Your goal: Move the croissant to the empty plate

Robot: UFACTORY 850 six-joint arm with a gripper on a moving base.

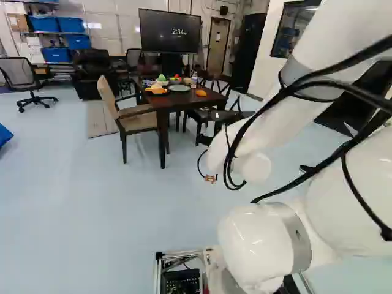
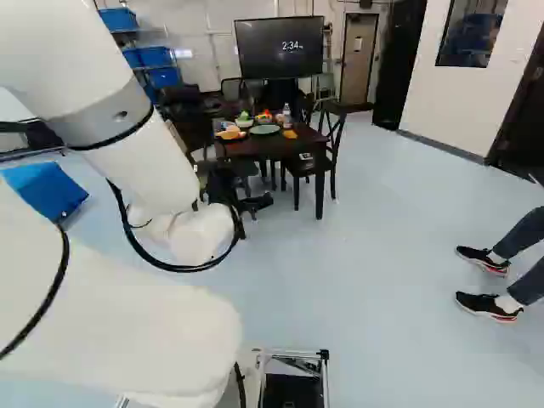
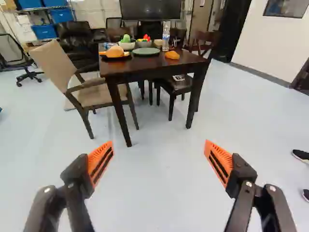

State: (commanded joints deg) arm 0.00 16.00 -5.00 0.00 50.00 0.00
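Two bread-like pieces are noted on the bench (image 3: pixel 149 61), with the green plate (image 3: pixel 146 51) taken as reference. Item one, the golden piece (image 3: pixel 172 55), lies directly on the bench top, just right of the green plate in the left base view and slightly nearer the arm (image 1: pixel 263 131); its form suggests the croissant, though it is too small to certify. Item two, the rounded piece (image 3: pixel 115 51), sits on the dark plate (image 3: pixel 126 58), left of the green plate in the same view. The green plate carries nothing visible.

Beyond the green plate, two bowls are recorded: the pale bowl (image 3: pixel 127 46) with a green item, and the second bowl (image 3: pixel 144 44) with red and yellow contents. The bottle (image 3: pixel 166 37) stands upright, beyond and to the right of the green plate in the left base view.

Tool (image 2: pixel 257 204) condition: fingers spread wide, nothing between the orange pads (image 3: pixel 100 163). It hangs well short of the green plate, on the arm's side, over open floor (image 3: pixel 159 183). Tan armchair (image 3: pixel 104 89): left of the green plate in the left base view. Wall screen (image 3: pixel 150 9): far beyond the green plate.
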